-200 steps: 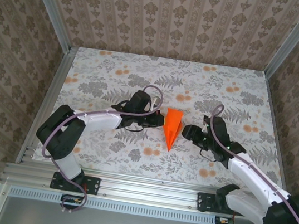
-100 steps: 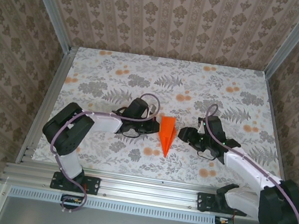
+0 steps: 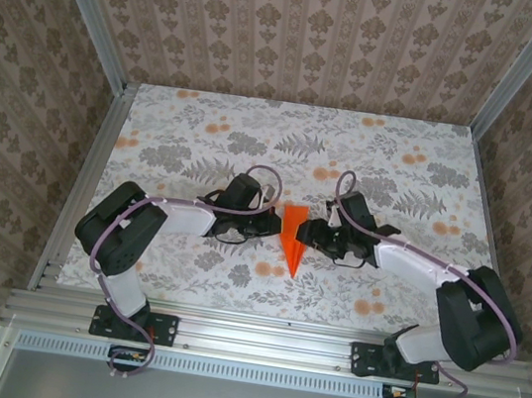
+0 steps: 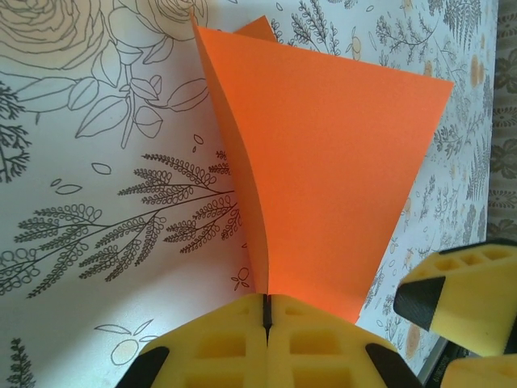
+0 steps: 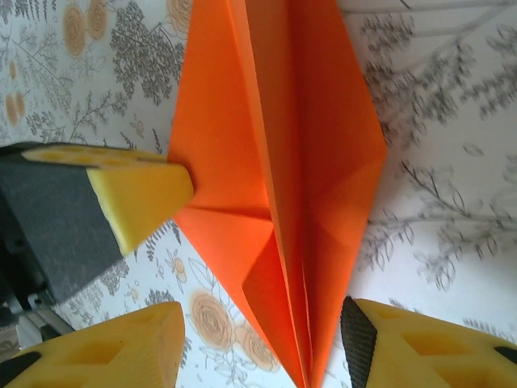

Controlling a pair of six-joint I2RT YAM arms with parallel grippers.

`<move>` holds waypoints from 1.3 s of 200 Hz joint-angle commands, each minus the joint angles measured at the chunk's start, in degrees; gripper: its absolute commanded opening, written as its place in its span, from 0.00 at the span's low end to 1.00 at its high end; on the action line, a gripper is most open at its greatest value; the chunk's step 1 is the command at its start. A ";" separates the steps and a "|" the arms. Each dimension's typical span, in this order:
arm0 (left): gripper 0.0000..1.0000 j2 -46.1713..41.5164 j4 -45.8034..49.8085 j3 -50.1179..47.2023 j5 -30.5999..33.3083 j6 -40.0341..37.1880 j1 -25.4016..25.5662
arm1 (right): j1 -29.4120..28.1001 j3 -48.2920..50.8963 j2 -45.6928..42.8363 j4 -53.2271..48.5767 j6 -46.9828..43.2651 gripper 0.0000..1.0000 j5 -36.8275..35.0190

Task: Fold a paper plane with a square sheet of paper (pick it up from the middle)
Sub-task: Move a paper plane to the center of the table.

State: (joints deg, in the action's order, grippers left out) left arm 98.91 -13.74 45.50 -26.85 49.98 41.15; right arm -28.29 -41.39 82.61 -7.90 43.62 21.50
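- We see the square sheet of paper (image 3: 291,235), already folded into a narrow orange dart, lying on the floral surface (image 3: 206,130) between the two arms, its sharp tip toward the arm bases.
- The left gripper (image 3: 270,225) sits right against the dart's left side. The right gripper (image 3: 309,234) sits right against its right side.
- In the left wrist view the left gripper (image 4: 265,311) has its jaws pressed together, with no gap at the seam. The orange paper (image 4: 331,162) runs down into that seam, so we read it as pinched at its edge (a thin pinch, nothing more than the fold).
- Above the pinch the paper fans out wide, and its left edge curls up off the surface.
- A yellow pad of the right gripper (image 4: 460,299) stands just to the right of the paper's lower corner.
- In the right wrist view the right gripper (image 5: 262,323) has its jaws spread, and the narrow end of the paper (image 5: 275,145) lies between them.
- The right-hand pad (image 5: 420,343) is just beside the paper's edge, while the left-hand one stands apart from it (we cannot tell whether either touches).
- The left gripper's yellow tip (image 5: 141,198) meets the dart's left wing.
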 commanded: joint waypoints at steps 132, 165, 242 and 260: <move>0.00 0.89 -0.85 0.10 -1.10 0.49 -0.30 | -4.72 -4.14 8.01 -2.46 -3.31 0.49 -3.19; 0.00 0.76 -0.78 0.20 -1.23 0.50 -0.28 | -6.36 -5.51 9.03 -5.16 -4.58 0.42 -6.16; 0.00 0.42 -0.69 -0.35 -0.93 0.61 -0.28 | -9.45 -9.29 11.94 -10.18 -5.61 0.30 -12.66; 0.00 0.38 -0.68 -0.33 -0.92 0.56 -0.30 | -9.80 -9.76 12.31 -11.16 -5.66 0.26 -13.84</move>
State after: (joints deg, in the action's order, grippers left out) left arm 98.94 -13.76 45.50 -27.24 49.98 41.15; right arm -37.41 -49.39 94.02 -15.05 38.87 11.75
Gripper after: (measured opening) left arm 0.050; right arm 0.278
